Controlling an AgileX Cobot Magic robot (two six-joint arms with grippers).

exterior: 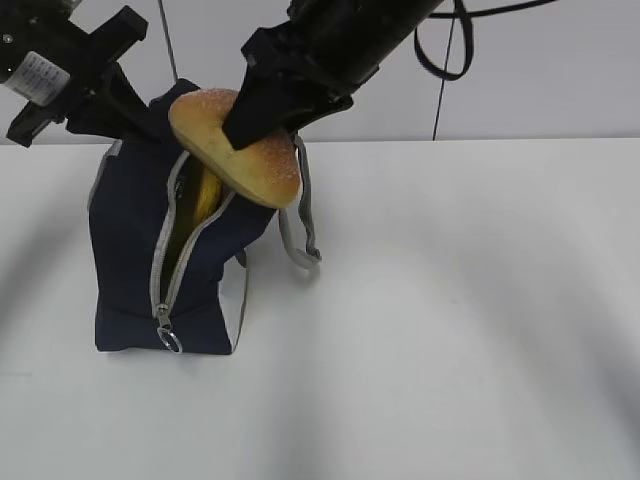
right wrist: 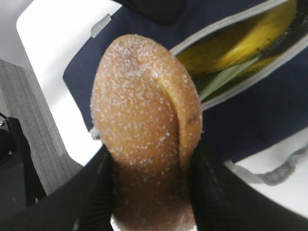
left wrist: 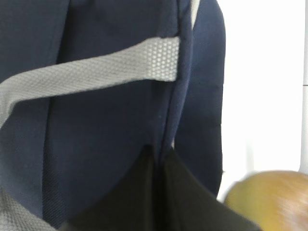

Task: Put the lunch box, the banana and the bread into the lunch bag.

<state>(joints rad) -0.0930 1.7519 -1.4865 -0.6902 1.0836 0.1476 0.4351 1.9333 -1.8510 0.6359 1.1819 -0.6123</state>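
The navy lunch bag stands on the white table with its zipper open. My left gripper is shut on the bag's top edge at the back and holds it up; it also shows in the left wrist view. My right gripper is shut on the golden-brown bread and holds it just above the opening. In the right wrist view the bread fills the gripper. The banana lies inside the bag. A pale green strip under it looks like the lunch box lid.
The bag's grey strap handle hangs down its right side onto the table. The metal ring pull sits at the bag's front bottom. White table stretches to the right and front. A dark cable loops behind my right arm.
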